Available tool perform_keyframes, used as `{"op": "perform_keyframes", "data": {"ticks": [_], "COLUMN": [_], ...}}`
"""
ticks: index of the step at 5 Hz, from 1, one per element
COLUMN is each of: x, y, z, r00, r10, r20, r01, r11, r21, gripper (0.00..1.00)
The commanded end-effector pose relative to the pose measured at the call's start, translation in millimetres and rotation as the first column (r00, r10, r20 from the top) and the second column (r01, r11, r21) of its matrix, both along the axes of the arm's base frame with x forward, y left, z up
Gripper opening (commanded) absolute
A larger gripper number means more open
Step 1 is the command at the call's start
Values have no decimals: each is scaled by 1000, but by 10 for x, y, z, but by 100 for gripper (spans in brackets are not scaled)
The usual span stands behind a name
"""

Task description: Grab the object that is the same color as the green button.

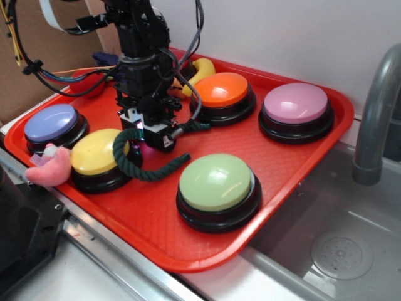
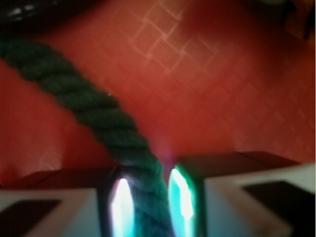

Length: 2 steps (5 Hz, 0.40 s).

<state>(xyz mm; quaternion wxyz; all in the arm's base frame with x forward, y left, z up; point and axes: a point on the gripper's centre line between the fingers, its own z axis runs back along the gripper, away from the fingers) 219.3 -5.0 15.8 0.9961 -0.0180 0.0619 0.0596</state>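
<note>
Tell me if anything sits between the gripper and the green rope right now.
Nothing visible does. In the wrist view the rope already runs between the two fingers of the gripper, over the bare red tray.

We see a black arm point(image 1: 139, 37) built of blocky segments, with bundled black cables point(image 1: 37, 66) looping off it. Its gripper point(image 1: 150, 135) is black with white-faced fingers point(image 2: 49, 207) (their inner pads glow white and teal in the wrist view).
</note>
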Motion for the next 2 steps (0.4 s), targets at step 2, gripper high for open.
{"op": "perform_keyframes", "data": {"ticks": [2], "x": [253], "y": [220], "z": [934], "r00": [985], "r10": [-28], "r20": [172], "r01": [24], "r11": [999], "r21": [29], "gripper": [0]}}
